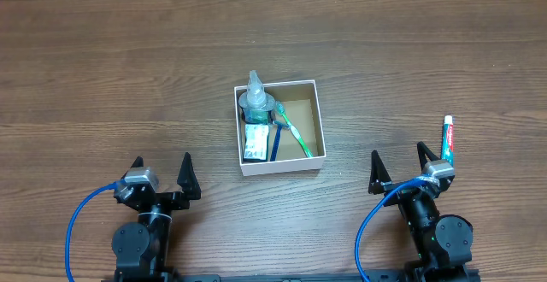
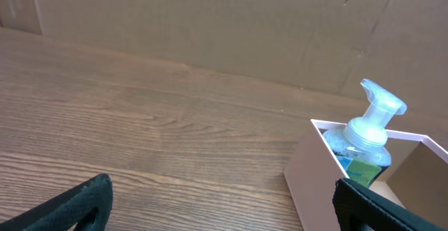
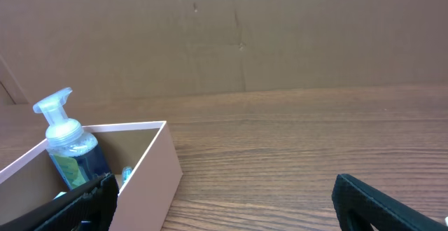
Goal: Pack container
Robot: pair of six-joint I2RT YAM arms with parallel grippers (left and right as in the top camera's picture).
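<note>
The container [image 1: 318, 115], a square white-walled box with a brown inside, stands at the table's middle. In it are a clear pump bottle [image 1: 255, 102], a green toothbrush [image 1: 295, 135], a blue razor [image 1: 276, 142] and a white packet [image 1: 255, 142]. A toothpaste tube [image 1: 447, 139] lies on the table at the right, next to my right gripper [image 1: 402, 164]. My left gripper [image 1: 162, 171] is open and empty, left of and nearer than the box. My right gripper is open and empty. The box [image 2: 308, 175] and bottle [image 2: 367, 129] show in the left wrist view, and the box [image 3: 157, 168] and bottle [image 3: 66, 143] in the right wrist view.
A brown cardboard wall [image 3: 238, 35] stands behind the wooden table [image 1: 128, 77].
</note>
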